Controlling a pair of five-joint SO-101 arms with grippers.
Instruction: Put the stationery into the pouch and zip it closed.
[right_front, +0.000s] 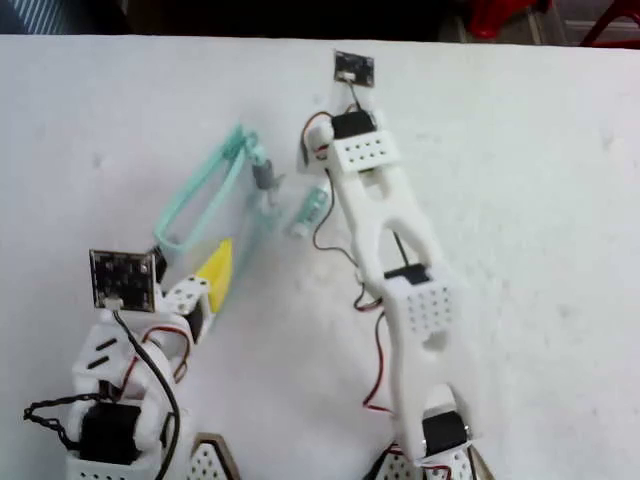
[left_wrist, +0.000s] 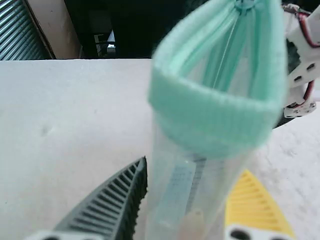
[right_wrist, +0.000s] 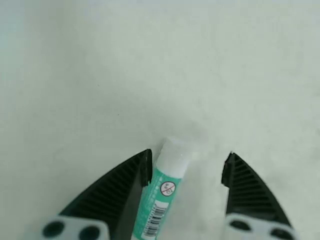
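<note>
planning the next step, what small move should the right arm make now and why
Probably close the right tool on the glue stick: it lies on the table between the open jaws, not yet gripped. The left tool holds the pouch, mouth open.

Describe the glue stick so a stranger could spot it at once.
On the white table, follow the right arm out to its open hand. Between its fingers lies the glue stick, just beside the pouch. It is a short teal tube with a white cap, unlike the clear, mint-rimmed pouch.
</note>
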